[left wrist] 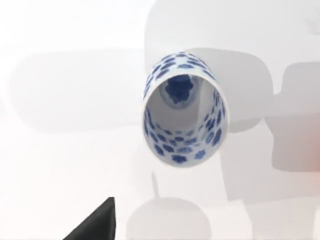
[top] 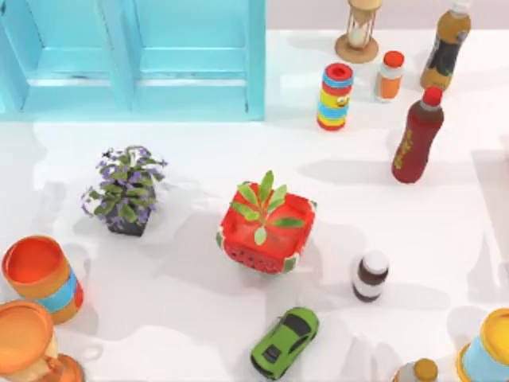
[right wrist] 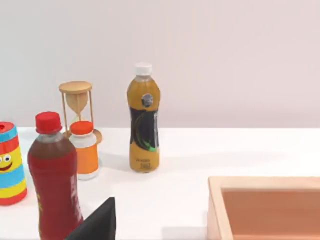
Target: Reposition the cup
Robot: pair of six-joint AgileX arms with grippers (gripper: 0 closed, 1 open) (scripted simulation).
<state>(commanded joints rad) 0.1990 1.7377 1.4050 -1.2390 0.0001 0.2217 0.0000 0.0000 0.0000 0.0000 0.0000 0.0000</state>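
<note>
Though the jaws' state cannot be told, a glossy blue-flowered cylindrical cup [left wrist: 184,107] lies tilted.

L gripper [left wrist: 95,222] & R gripper [right wrist: 97,222]: dark fingertips visible.

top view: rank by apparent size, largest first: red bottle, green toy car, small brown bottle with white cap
1. Red bottle, clearly the largest.
2. Green toy car.
3. Small brown bottle, the smallest.
Apparent size only; the upright bottles are foreshortened from above.
</note>
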